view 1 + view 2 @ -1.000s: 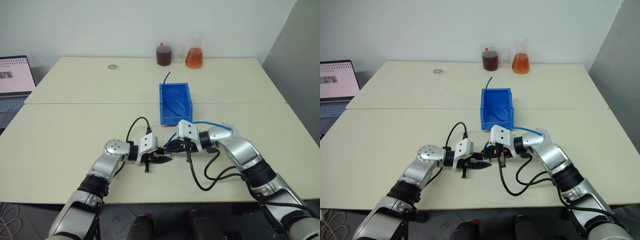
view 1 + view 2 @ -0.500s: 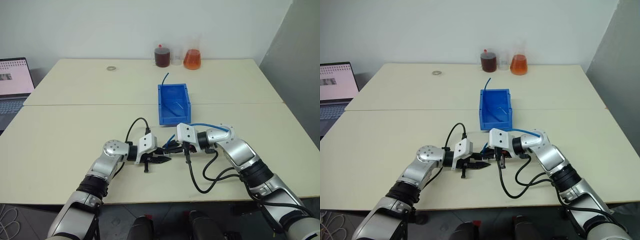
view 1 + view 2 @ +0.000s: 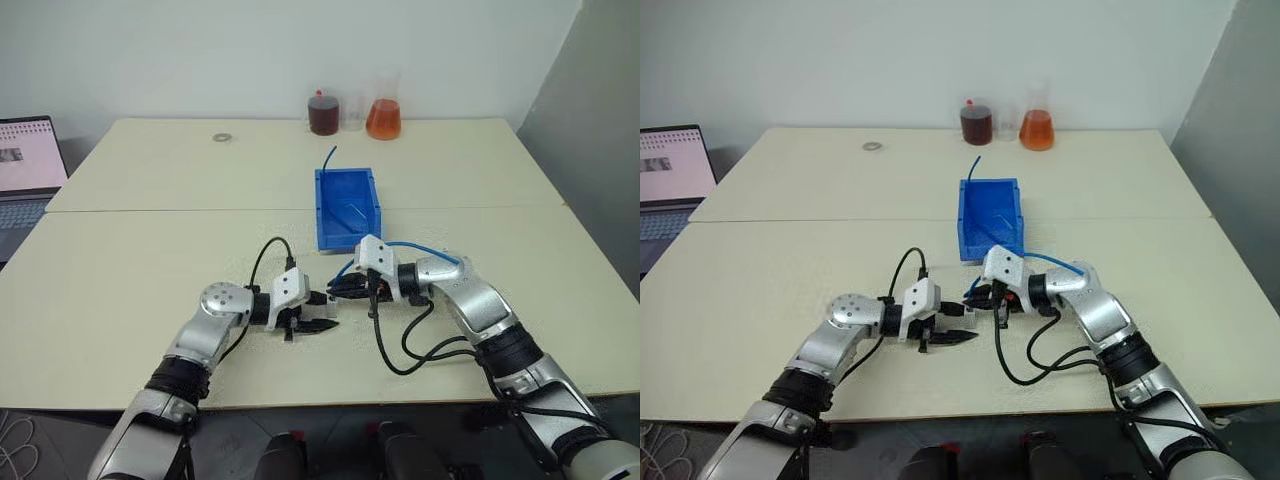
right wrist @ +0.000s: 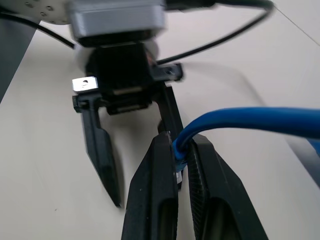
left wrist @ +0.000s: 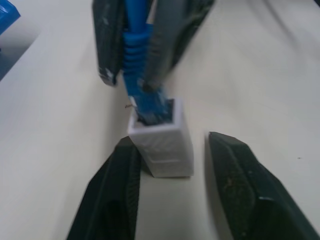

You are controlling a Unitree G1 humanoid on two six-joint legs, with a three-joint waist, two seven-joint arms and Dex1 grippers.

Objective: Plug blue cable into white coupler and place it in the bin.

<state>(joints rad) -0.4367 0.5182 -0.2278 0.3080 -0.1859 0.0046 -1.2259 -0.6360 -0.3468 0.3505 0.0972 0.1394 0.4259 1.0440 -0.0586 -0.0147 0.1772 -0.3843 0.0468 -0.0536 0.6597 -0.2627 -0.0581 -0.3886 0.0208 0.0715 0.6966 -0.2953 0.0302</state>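
Spreading since a second ago, the left jaws (image 5: 172,165) are flanking the white coupler (image 5: 162,142); the right jaws (image 4: 182,172) are pinching the blue cable (image 5: 137,60), plugged into it.

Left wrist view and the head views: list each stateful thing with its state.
blue cable: plug seated in coupler.
white coupler: hanging from the plug, between open fingers.
left gripper: open.
right gripper: shut on blue cable.
bin: holds a short blue wire.

— What is hidden?
— The blue cable's (image 5: 134,40) plug end sits inside the white coupler (image 5: 163,142), unseen.
— And cut off?
— The laptop (image 3: 30,165), by the picture's edge.
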